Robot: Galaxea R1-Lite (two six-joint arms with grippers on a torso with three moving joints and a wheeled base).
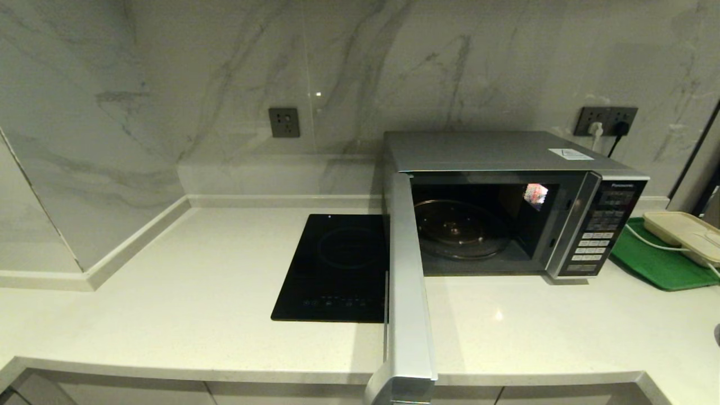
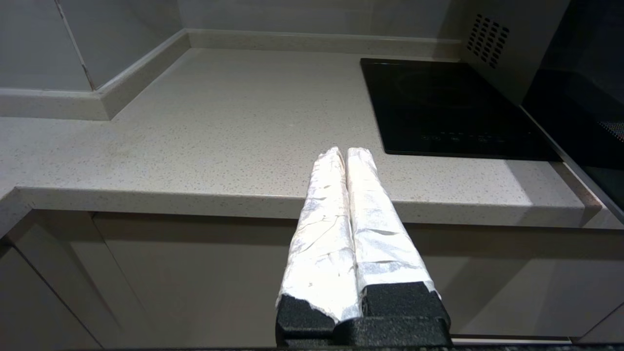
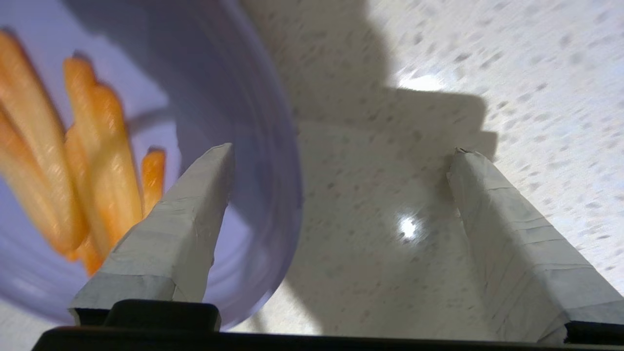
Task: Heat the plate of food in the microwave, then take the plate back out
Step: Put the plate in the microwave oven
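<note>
Fries lay on the lavender plate (image 3: 234, 97), which filled the left side of my right wrist view and sat on the speckled worktop (image 3: 390, 204). My right pincer (image 3: 341, 153) hung over the plate's rim with its fingers wide apart: one finger (image 3: 175, 229) stood above the plate's inside, the other over bare worktop to the right, and nothing was clamped between them. Whether either finger touched the plate I could not tell. The plate did not show in the head view.

The microwave (image 1: 495, 152) stood right of centre in the head view, against the marble wall, with its door (image 1: 408, 281) swung open toward the lower edge of the frame. Inside, the glass turntable (image 1: 461, 228) lay bare. The black cooktop (image 1: 337, 270) was set into the worktop just left of the door. At the right edge a cream box (image 1: 683, 233) rested on a green tray (image 1: 658, 264).

My left pincer (image 2: 347, 151) was parked in front of the worktop's edge, its taped fingers pressed together on nothing.
</note>
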